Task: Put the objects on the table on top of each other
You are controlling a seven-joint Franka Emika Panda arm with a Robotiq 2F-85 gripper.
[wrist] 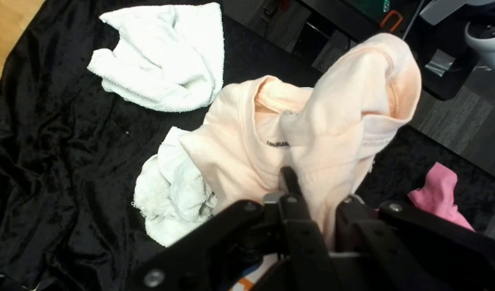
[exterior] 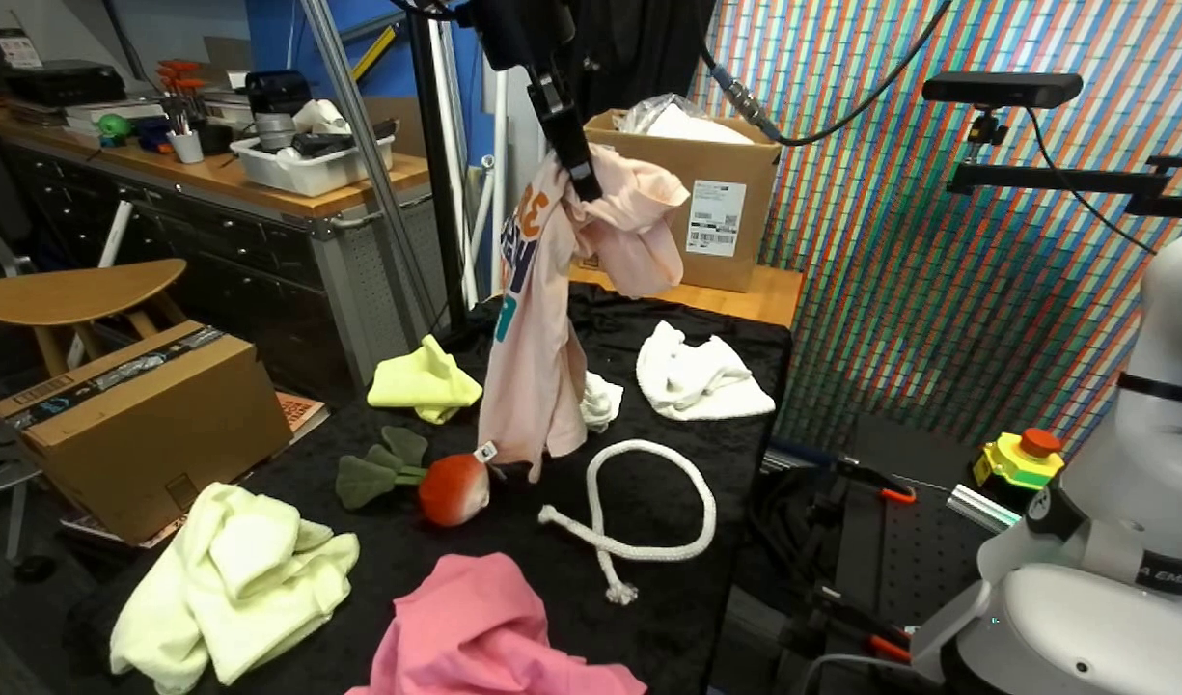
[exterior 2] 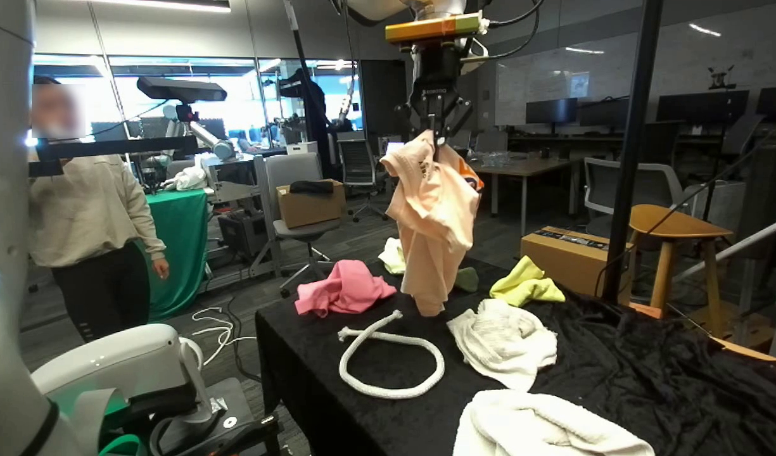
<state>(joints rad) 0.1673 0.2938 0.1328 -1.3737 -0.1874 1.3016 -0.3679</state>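
The table (exterior 2: 654, 367), draped in black, is set beside the base of the white arm (exterior: 1083, 627). A cardboard box (exterior: 726, 166) is stood on a wooden surface (exterior: 759, 301) just beyond an edge of the table. A pale pink shirt (exterior 2: 435, 221), printed with orange, dark blue and teal lettering, is held up over the table by the gripper (exterior 2: 438, 144), whose jaws are closed on a pinch of fabric near the neckline, with hardly any gap between them; the rest is hung down in folds, and whether the hem is touching the table cannot be told. On the black top, a pale yellow-green cloth (exterior: 243, 579) is heaped near a bright pink cloth (exterior: 494, 627), which is cut off at the lower edge of an exterior view. A white cloth (wrist: 166, 60) is bunched near the table's edge, and apart from it a crumpled white cloth (wrist: 170, 202) is partly hidden by the shirt in the wrist view. A white rope (exterior 2: 394, 393) is laid between the bright pink cloth and the crumpled white cloth in a single loop, its ends crossed. A small yellow-green cloth (exterior 2: 527, 285) is folded loosely near another edge, and a red-and-white toy radish (exterior: 453, 490) with green leaves is placed near both yellow-green cloths.
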